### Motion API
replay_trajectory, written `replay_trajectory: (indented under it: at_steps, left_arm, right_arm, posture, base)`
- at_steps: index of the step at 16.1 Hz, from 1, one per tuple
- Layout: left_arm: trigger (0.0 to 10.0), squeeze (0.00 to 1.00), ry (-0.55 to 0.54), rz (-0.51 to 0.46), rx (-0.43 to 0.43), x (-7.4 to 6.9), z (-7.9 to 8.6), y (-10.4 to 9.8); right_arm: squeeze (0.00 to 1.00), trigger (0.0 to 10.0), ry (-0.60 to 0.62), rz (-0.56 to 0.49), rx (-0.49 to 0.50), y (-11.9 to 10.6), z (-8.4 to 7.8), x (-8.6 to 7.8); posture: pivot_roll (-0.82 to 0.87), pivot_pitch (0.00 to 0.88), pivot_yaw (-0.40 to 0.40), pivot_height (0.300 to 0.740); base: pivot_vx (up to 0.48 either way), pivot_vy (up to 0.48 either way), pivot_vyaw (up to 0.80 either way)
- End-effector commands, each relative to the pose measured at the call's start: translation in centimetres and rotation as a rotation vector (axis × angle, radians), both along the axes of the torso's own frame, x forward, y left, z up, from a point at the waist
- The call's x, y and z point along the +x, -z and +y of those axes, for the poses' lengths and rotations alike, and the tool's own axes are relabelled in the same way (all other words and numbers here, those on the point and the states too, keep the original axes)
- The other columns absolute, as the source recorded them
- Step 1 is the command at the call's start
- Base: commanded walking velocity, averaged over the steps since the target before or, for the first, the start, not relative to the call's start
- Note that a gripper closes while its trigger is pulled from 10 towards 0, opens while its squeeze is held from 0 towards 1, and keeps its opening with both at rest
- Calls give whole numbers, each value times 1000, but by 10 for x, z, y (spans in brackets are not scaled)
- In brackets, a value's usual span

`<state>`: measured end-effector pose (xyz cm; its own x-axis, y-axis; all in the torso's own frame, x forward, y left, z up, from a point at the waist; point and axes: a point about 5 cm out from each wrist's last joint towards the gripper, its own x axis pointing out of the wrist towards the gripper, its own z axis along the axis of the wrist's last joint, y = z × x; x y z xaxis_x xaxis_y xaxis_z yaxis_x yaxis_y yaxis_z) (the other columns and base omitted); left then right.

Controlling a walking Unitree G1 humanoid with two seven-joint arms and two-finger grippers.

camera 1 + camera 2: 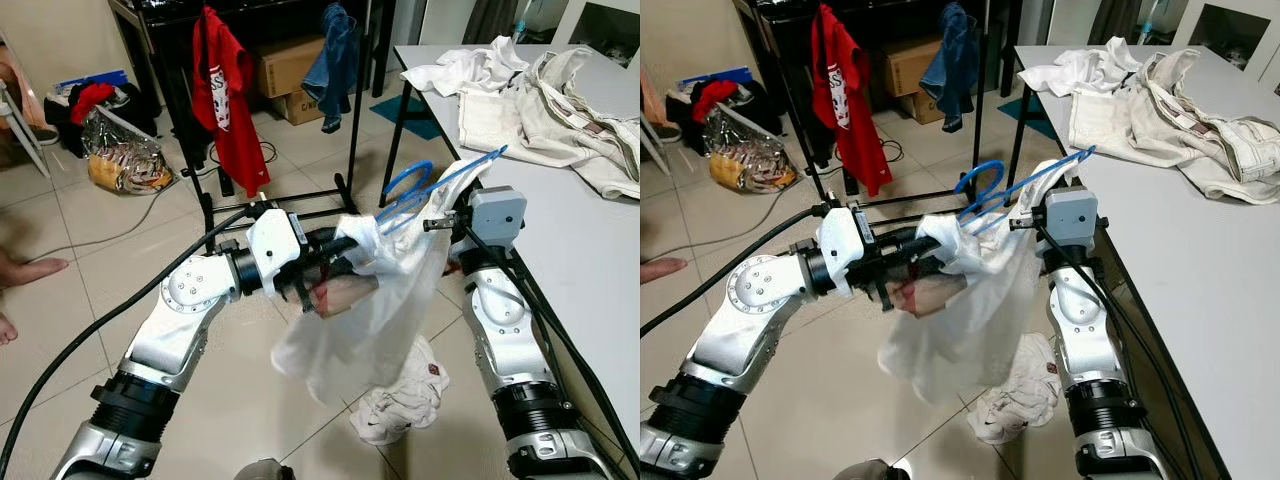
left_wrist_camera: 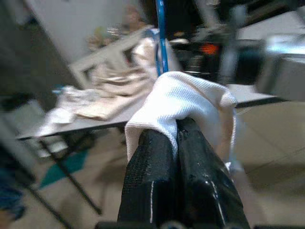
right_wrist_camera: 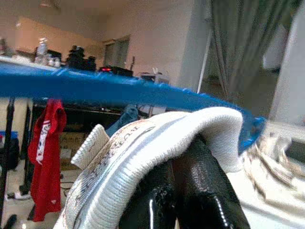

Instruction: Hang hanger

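A white shirt (image 1: 375, 310) hangs in mid air between my two arms, draped over a blue hanger (image 1: 425, 185) whose hook and bar stick out at its top. My left gripper (image 1: 335, 262) comes in from the left and is shut on a fold of the shirt's cloth (image 2: 181, 102). My right gripper (image 1: 440, 222) holds the other side, shut on the shirt's ribbed collar (image 3: 157, 143) just under the blue hanger bar (image 3: 95, 88). The black clothes rack (image 1: 355, 110) stands behind, with a red shirt (image 1: 225, 95) and a blue garment (image 1: 335, 60) on it.
A grey table (image 1: 590, 240) with a heap of pale laundry (image 1: 540, 95) runs along my right. Another white garment (image 1: 400, 405) lies on the tiled floor below the shirt. Bags and clutter (image 1: 115, 145) sit at far left; a person's bare foot (image 1: 25, 270) is at the left edge.
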<state>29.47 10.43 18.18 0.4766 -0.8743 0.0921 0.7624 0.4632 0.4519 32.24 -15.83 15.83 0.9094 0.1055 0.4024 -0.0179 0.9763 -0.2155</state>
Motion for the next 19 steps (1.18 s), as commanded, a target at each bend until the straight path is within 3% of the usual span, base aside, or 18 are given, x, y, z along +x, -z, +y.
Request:
replay_trajectory:
  at_steps: [1,2,4,10,11,14,17,19]
  left_arm:
    - [10000,0,-47,-130,-69,6,2,-25]
    - [10000,0,-77,-148,-128,9,4,-34]
    - [10000,0,-83,-139,-163,10,5,-38]
    - [10000,0,-10,-47,-162,-2,-3,-20]
    - [10000,0,24,-15,-168,-8,-12,-12]
    - [10000,0,62,35,-195,-16,-26,-2]
    - [10000,0,66,36,-174,-19,-29,5]
    - [10000,0,10,-1,-206,-17,-25,-1]
  right_arm:
    - [0,10000,-25,-21,-58,-6,3,2]
    - [0,10000,-16,-7,-87,-4,0,5]
    - [0,10000,31,23,-107,-1,-13,9]
    - [0,10000,70,36,-139,2,-27,8]
    - [0,10000,107,24,-142,0,-30,10]
    - [0,10000,126,-12,-134,-11,-25,19]
    - [0,10000,149,-33,-136,-23,-23,29]
    - [0,10000,133,-58,-140,-30,-23,31]
  posture:
    - [23,0,23,723]
    - [23,0,21,723]
    - [24,0,19,723]
    - [25,0,19,723]
    - [23,0,21,723]
    - [20,0,23,723]
    - [20,0,25,723]
    - [26,0,21,723]
  base:
    - [0,0,0]
    - [0,0,0]
    - [0,0,0]
    - [0,0,0]
    - [0,0,0]
    - [0,0,0]
    - [0,0,0]
    - [0,0,0]
